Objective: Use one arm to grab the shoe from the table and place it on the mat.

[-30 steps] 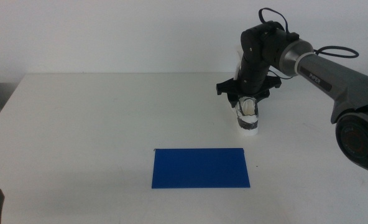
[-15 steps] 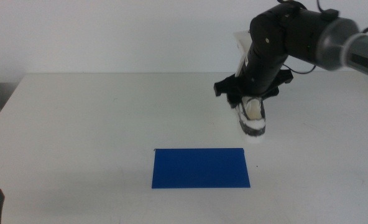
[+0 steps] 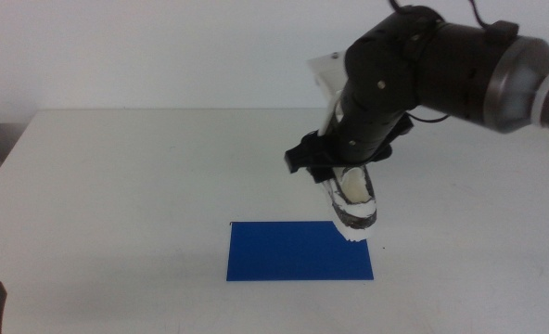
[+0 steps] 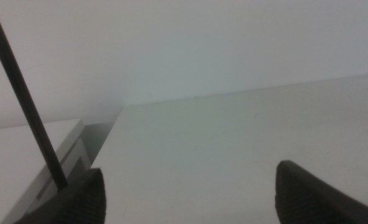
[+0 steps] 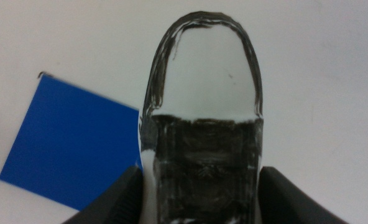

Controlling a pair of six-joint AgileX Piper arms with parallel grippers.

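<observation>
The white tabletop (image 3: 145,186) is spread wide across the middle view, with the blue mat (image 3: 293,250) laid flat near its front edge. The right arm (image 3: 441,70) is reached in from the right side, its upper link stretched leftward and its wrist bent steeply down over the mat's right end. The shoe (image 3: 351,199) is held clear of the tabletop, above the mat's far right corner, its long axis tipped steeply, opening upward. In the right wrist view the toe (image 5: 206,68) is pointed away from the pincer, with the mat off to one side. The heel cannot be made out. The right pincer (image 5: 199,186) is clamped on the shoe's sides, jaws pressed against it. The left pincer (image 4: 190,193) is parked at the bottom left corner, jaws spread wide apart with nothing between them.
</observation>
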